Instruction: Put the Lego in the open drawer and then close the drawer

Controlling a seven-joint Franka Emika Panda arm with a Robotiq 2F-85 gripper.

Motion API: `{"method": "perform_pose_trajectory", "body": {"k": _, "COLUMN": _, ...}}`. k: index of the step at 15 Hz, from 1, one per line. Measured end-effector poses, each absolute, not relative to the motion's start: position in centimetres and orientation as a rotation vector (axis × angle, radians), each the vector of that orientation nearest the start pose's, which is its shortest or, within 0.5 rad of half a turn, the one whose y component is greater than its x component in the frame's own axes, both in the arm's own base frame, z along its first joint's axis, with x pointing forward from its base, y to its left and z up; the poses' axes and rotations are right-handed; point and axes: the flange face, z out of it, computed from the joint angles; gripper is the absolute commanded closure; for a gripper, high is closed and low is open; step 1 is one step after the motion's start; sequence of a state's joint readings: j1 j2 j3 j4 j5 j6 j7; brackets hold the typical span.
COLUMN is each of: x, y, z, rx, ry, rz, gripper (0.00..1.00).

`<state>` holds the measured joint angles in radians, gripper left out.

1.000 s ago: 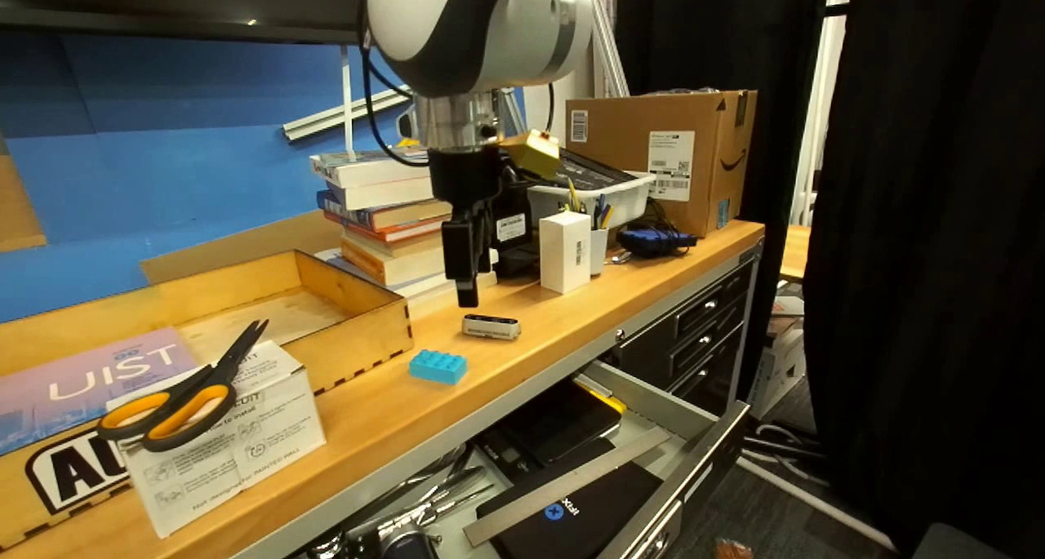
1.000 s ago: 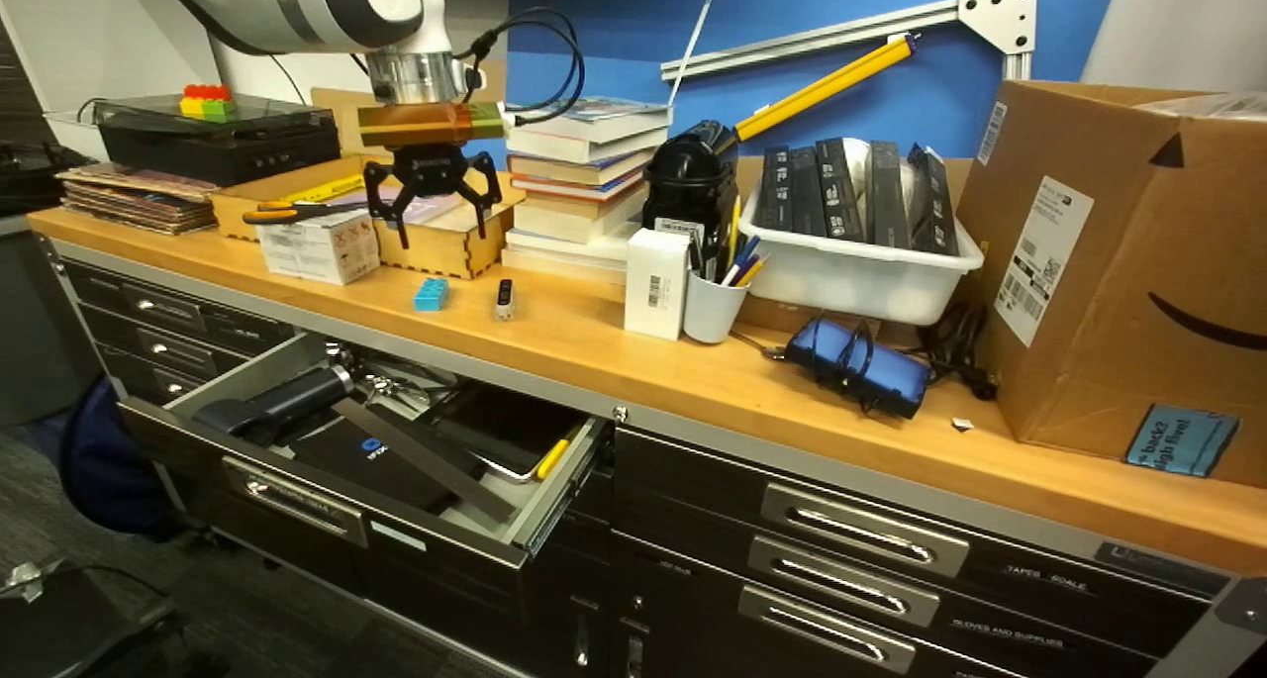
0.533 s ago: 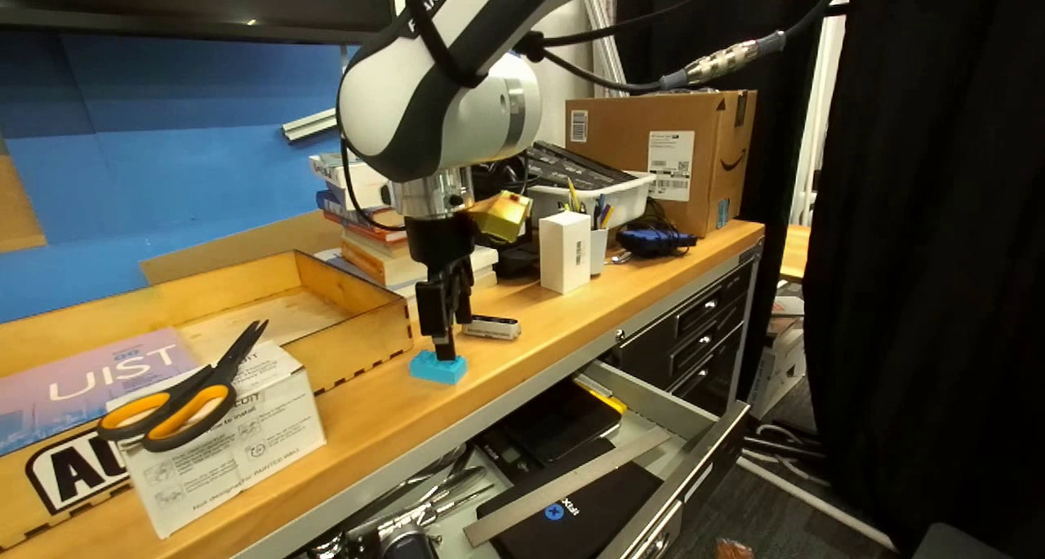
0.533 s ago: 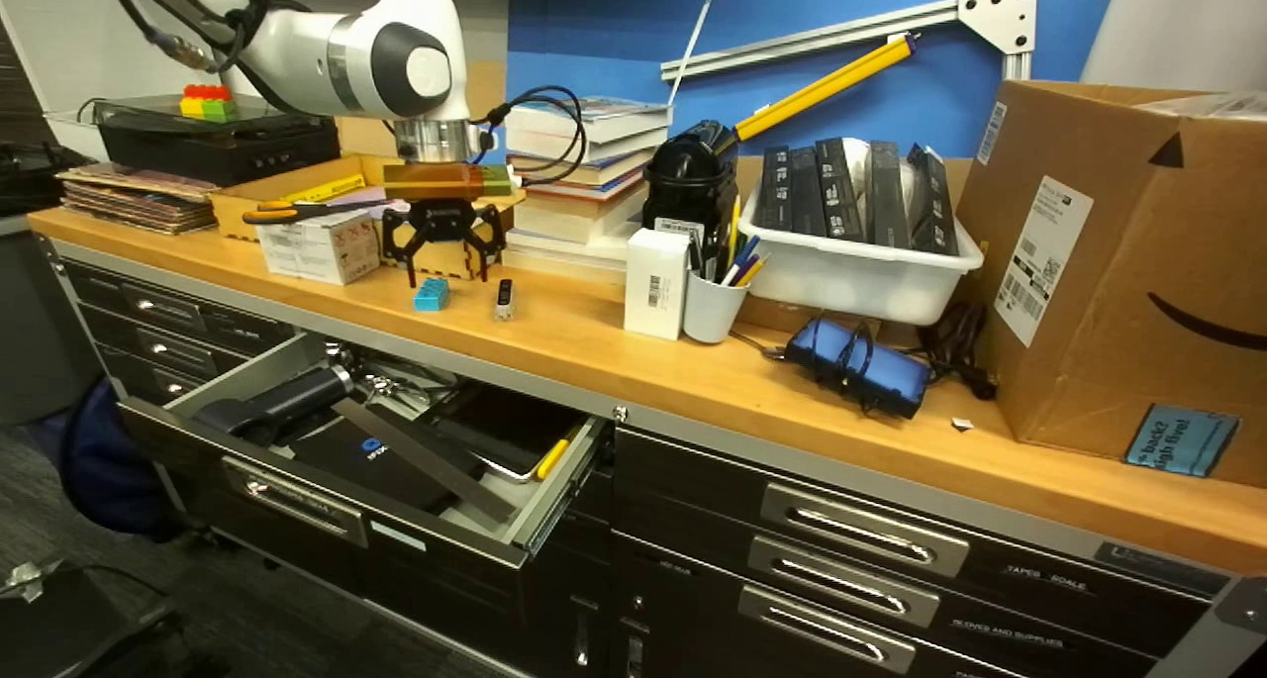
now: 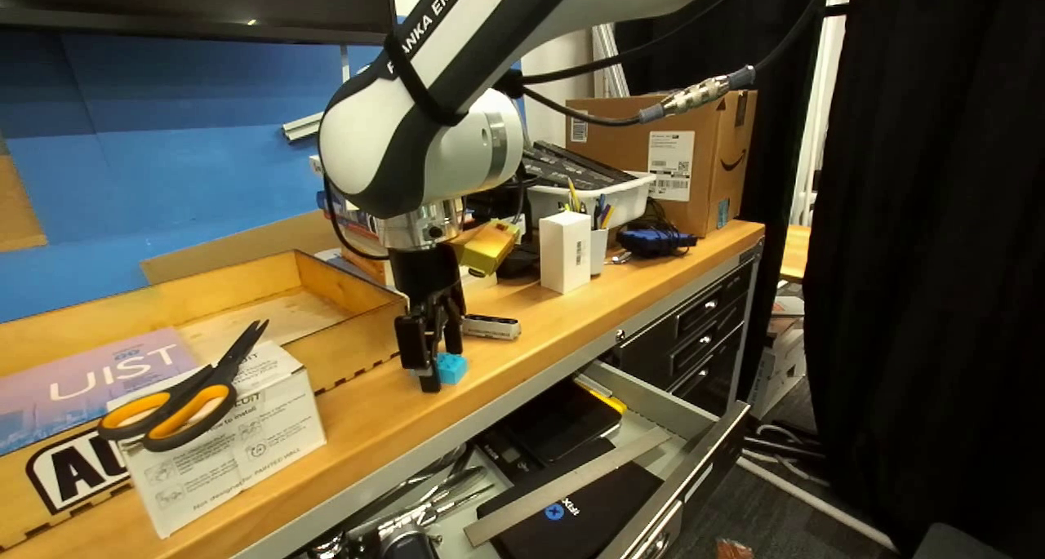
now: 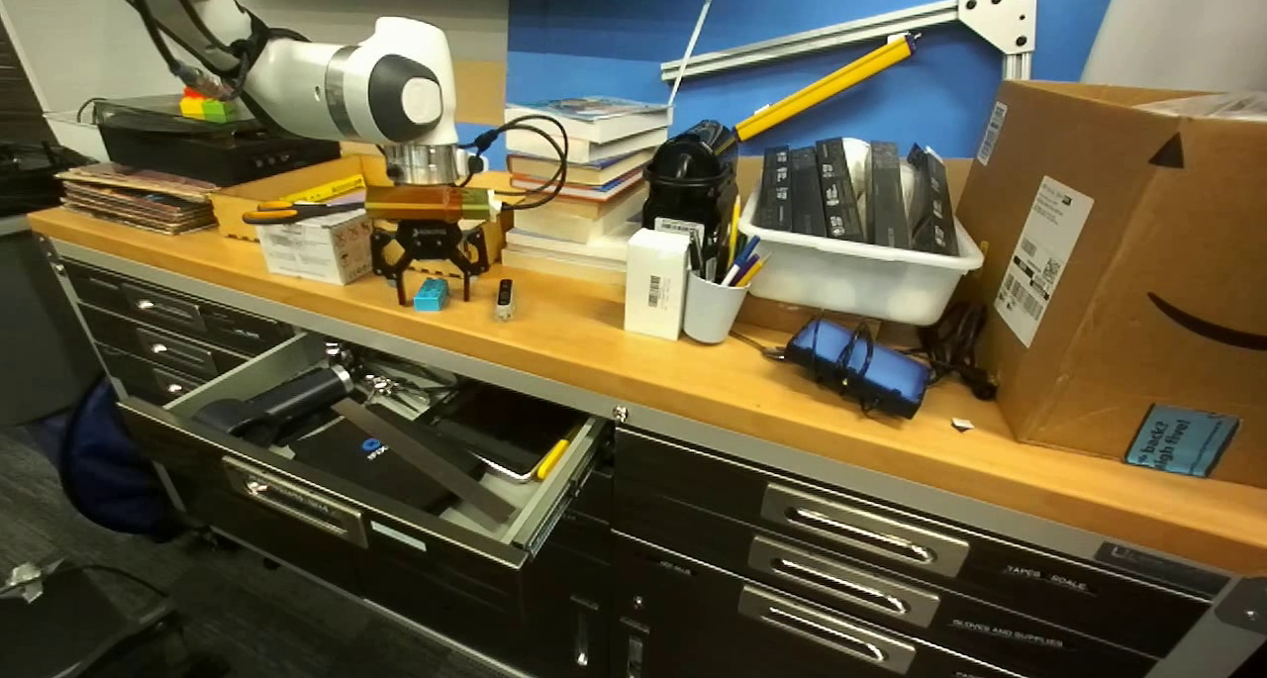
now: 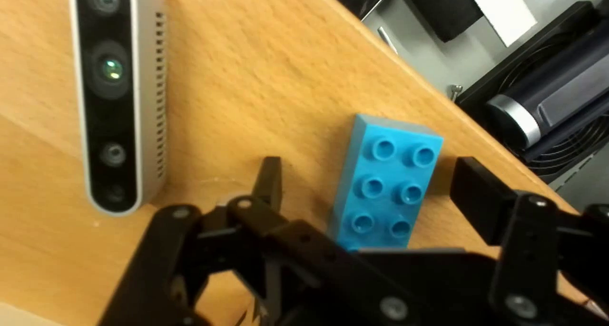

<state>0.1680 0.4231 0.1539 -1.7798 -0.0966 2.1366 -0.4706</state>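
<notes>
The Lego, a light-blue studded brick, lies flat on the wooden worktop; it shows in both exterior views [image 5: 453, 369] [image 6: 431, 297] and the wrist view [image 7: 387, 188]. My gripper [image 5: 442, 371] is open, pointing down, low around the brick. In the wrist view the fingers [image 7: 366, 183] stand on either side of it with a gap each side, the right finger closer. The brick's near end is hidden behind the gripper there. The drawer [image 6: 455, 569] is pulled open below the worktop edge, in front of the brick; its front also shows in an exterior view [image 5: 704, 464].
A small silver-and-black camera device [image 7: 112, 97] stands beside the gripper. A white box [image 5: 237, 453] with scissors and a wooden tray [image 5: 359, 330] are nearby. The drawer holds a black iFixit case [image 6: 376, 450], a metal ruler and tools. Books [image 6: 584, 173] stand behind.
My gripper has come down from above the worktop and shifted over the Lego, its fingers now straddling it. The Lego and the drawer have not moved.
</notes>
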Motion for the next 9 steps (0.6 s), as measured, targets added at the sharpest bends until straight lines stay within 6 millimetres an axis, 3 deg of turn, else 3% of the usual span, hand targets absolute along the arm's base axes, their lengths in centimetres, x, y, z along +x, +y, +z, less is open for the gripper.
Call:
{"method": "perform_pose_trajectory", "body": {"k": 6, "x": 61.1, "y": 18.6, "z": 32.7, "rx": -2.935, "ry": -1.228, "rz": -0.032, "gripper": 0.88}}
{"method": "perform_pose_trajectory", "body": {"k": 9, "x": 58.3, "y": 17.4, "z": 32.7, "rx": -2.905, "ry": -1.293, "rz": 0.007, "gripper": 0.89}}
